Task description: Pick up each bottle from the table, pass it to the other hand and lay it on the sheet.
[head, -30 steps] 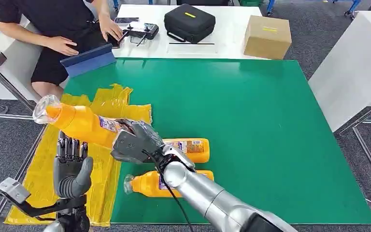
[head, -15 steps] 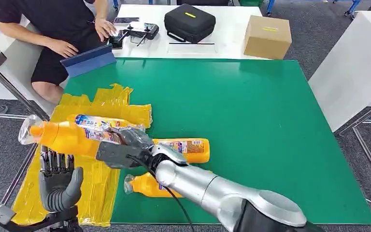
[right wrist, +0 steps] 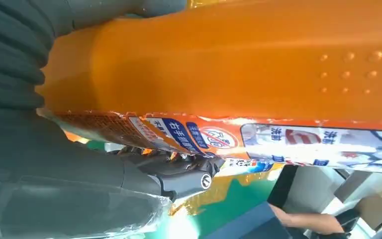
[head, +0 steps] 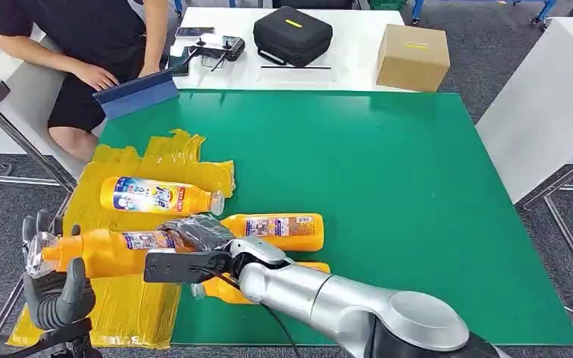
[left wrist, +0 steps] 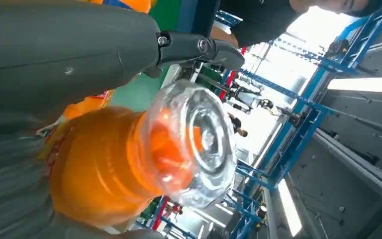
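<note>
- Over the near left edge of the green table (head: pixel 388 171), in the head view, the right hand (head: pixel 194 237) is clamped round the body of an orange bottle (head: pixel 108 252) that lies level in the air, its clear cap toward the left hand (head: pixel 56 287); the left hand's fingers stand up around the cap end and touch it, though whether they have closed on it I cannot tell from here; beneath lies the yellow sheet (head: pixel 130 309), draped over the table's left edge, with a second bottle (head: pixel 157 197) lying on it, cap toward the middle of the table; a third bottle (head: pixel 283 230) rests on the green just beside the right hand, and a fourth (head: pixel 227 292) is partly hidden under the right forearm; at the far side a person (head: pixel 82 45) sits by a blue tablet (head: pixel 138 93), and a black case (head: pixel 292 33) and cardboard box (head: pixel 413 56) stand on a white table (head: pixel 343 67).
- In the left wrist view, the clear cap (left wrist: pixel 199 144) faces the camera (orange neck visible through it); the left hand's thick thumb lies alongside the bottle's shoulder, its dark fingers arching past the cap.
- In the right wrist view, the bottle's orange wall and label press against the right hand's palm, fingers wrapped beneath it.
</note>
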